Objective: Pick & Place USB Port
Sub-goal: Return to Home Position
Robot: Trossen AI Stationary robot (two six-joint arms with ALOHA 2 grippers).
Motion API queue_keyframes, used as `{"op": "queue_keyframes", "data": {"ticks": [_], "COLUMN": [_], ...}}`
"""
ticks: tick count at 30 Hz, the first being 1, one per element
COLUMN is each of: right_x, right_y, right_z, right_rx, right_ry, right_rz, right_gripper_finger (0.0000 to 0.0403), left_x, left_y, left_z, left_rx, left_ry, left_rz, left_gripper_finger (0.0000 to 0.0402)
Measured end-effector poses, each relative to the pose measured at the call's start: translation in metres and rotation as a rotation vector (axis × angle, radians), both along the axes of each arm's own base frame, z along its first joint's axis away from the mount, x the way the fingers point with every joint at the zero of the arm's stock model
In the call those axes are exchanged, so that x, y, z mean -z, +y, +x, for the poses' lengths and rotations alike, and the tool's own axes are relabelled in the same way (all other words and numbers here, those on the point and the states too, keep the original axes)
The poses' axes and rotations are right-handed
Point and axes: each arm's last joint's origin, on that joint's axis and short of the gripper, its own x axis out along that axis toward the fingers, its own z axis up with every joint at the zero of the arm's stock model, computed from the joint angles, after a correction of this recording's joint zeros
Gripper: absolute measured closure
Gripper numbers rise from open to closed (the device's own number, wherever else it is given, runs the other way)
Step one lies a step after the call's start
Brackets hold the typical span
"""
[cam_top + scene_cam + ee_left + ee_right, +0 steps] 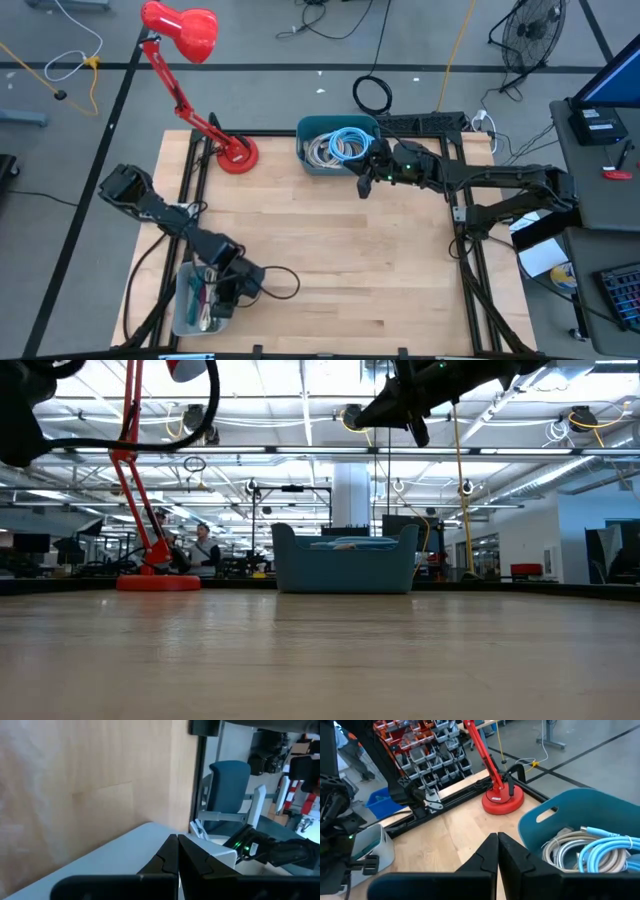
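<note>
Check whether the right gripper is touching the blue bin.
Apart. The low view shows the right gripper hanging well above the blue bin, with a plain gap between it and the bin's rim.

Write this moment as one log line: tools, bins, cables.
left tool shut, over gray bin | right tool shut, raised beside blue bin | light blue cable, light gray cable inside blue bin
</note>
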Motion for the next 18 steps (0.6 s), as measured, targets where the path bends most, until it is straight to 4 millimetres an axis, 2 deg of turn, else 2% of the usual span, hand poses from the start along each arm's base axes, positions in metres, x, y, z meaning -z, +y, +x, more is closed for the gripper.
{"op": "queue_keyframes", "data": {"ticks": [12,15,18], "right_x": [0.000,0.000,-0.001], "right_y": [0.000,0.000,0.000], "right_z": [0.000,0.000,-0.001], "right_rx": [0.000,0.000,-0.002], "right_ry": [0.000,0.000,-0.005], "right_rz": [0.002,0.002,0.001], "right_gripper_finger": [0.0403,0.0403,0.0403], "left_x": [-0.004,-0.010,-0.018], "left_y": [-0.003,0.005,0.020], "left_z": [0.001,0.004,0.007], "left_rx": [-0.025,-0.055,-0.103], "left_ry": [-0.003,-0.019,-0.055], "left_rz": [-0.018,-0.028,-0.015], "left_gripper_finger": [0.0402,0.0402,0.0402]}}
